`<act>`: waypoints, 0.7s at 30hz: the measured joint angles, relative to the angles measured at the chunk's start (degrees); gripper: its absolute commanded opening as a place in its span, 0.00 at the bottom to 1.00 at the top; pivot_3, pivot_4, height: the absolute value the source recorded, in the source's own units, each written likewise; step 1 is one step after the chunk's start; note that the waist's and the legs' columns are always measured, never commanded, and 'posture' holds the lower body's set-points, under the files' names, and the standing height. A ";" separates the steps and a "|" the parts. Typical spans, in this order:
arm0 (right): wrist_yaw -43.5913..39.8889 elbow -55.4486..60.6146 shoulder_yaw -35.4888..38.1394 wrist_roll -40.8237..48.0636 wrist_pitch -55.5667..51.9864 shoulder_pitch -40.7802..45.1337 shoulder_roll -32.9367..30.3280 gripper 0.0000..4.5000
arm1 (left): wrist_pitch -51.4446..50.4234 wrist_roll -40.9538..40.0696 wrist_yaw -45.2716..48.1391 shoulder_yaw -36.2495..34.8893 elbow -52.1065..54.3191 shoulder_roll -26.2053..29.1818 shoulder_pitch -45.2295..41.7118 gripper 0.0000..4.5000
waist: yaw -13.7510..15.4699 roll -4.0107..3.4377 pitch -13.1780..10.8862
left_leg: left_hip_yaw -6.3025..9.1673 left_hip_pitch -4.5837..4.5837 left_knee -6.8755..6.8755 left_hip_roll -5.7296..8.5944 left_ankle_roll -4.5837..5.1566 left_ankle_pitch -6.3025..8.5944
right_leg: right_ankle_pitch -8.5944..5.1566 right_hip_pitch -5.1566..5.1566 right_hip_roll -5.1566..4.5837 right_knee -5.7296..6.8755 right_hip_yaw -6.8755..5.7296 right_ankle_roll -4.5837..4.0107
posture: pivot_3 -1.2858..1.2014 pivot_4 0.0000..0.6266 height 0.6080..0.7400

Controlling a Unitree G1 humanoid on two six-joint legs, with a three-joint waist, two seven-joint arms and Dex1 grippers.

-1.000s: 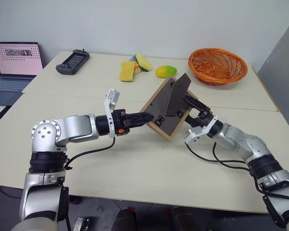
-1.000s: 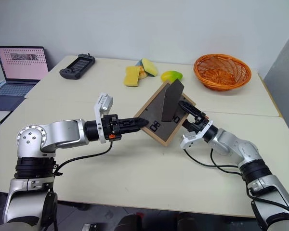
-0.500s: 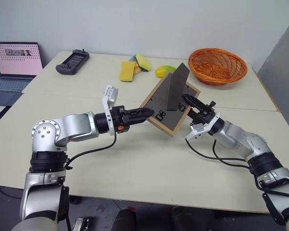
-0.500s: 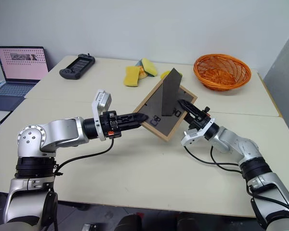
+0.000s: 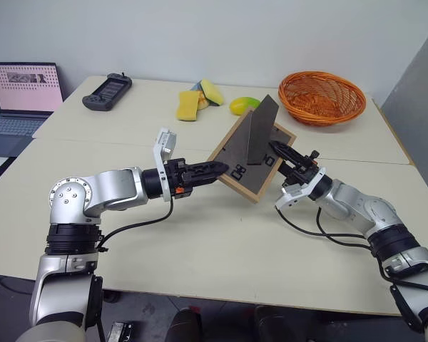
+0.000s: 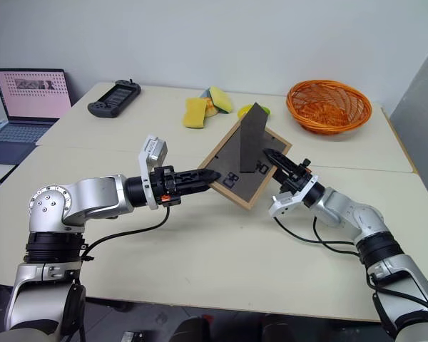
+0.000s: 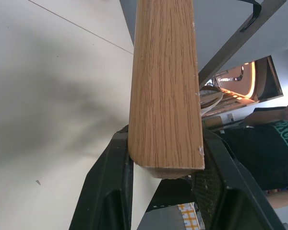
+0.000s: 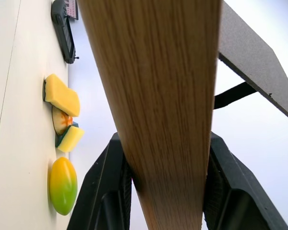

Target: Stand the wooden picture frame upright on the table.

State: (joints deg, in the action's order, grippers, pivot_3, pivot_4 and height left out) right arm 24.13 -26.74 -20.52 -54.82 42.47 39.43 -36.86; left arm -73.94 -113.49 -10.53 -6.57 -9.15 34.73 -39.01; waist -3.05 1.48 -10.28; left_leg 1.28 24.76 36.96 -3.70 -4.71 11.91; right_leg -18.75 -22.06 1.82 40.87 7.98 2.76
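Observation:
The wooden picture frame (image 5: pixel 244 160) hangs tilted above the table (image 5: pixel 200 235), its dark back toward me and its stand flap (image 5: pixel 261 132) folded out. My left gripper (image 5: pixel 217 169) is shut on the frame's lower left edge. My right gripper (image 5: pixel 278 150) is shut on the lower right edge, beside the flap. In the left wrist view the light wood edge (image 7: pixel 165 86) sits clamped between the black fingers (image 7: pixel 110 182). The right wrist view has the wood edge (image 8: pixel 158 86) between its fingers (image 8: pixel 230 182), with the flap (image 8: pixel 259 62) jutting off it. The picture side is hidden.
An orange wicker basket (image 5: pixel 321 96) stands at the back right. Yellow sponges (image 5: pixel 190 104) and a mango (image 5: pixel 244 105) lie behind the frame. A black game controller (image 5: pixel 108 91) and an open laptop (image 5: pixel 23 89) are at the back left. A person (image 7: pixel 266 143) is in the left wrist view.
My right gripper, open beside the frame a second ago, has shut on its right edge. The frame has tipped slightly more upright. The left gripper has kept its hold and place.

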 measured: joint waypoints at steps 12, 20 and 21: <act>-1.21 -1.05 -1.28 -0.15 0.20 -0.01 -0.27 0.32 | 0.23 0.69 -0.71 0.54 0.59 1.69 -0.50 0.57 | -0.04 0.02 0.01 | 0.03 0.00 0.00 0.01 0.00 0.00 | 0.00 0.02 0.00 0.00 -0.04 0.00 | 0.52 0.24 1.00; -1.62 -2.38 -1.35 -0.16 0.01 0.00 -0.54 0.32 | 0.21 1.00 -1.02 0.54 0.78 2.21 -0.56 0.94 | -0.10 0.02 0.01 | 0.04 0.00 0.00 0.01 0.01 -0.01 | 0.00 0.02 -0.03 0.00 -0.07 0.00 | 0.52 0.24 1.00; -1.62 -2.38 -1.35 -0.16 0.00 0.00 -0.54 0.32 | 0.20 1.00 -0.92 0.54 0.79 2.21 -0.56 0.98 | -0.11 0.02 0.01 | 0.04 0.00 0.00 0.01 0.01 -0.01 | 0.00 0.02 -0.03 0.00 -0.07 0.00 | 0.52 0.24 1.00</act>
State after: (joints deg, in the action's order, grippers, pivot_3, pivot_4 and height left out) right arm 22.50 -29.12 -21.87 -54.99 42.47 39.43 -37.40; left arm -73.74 -112.48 -11.45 -6.03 -8.36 36.94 -39.57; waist -3.16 1.50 -10.27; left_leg 1.32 24.76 36.96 -3.69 -4.71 11.90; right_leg -18.75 -22.04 1.80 40.87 7.92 2.76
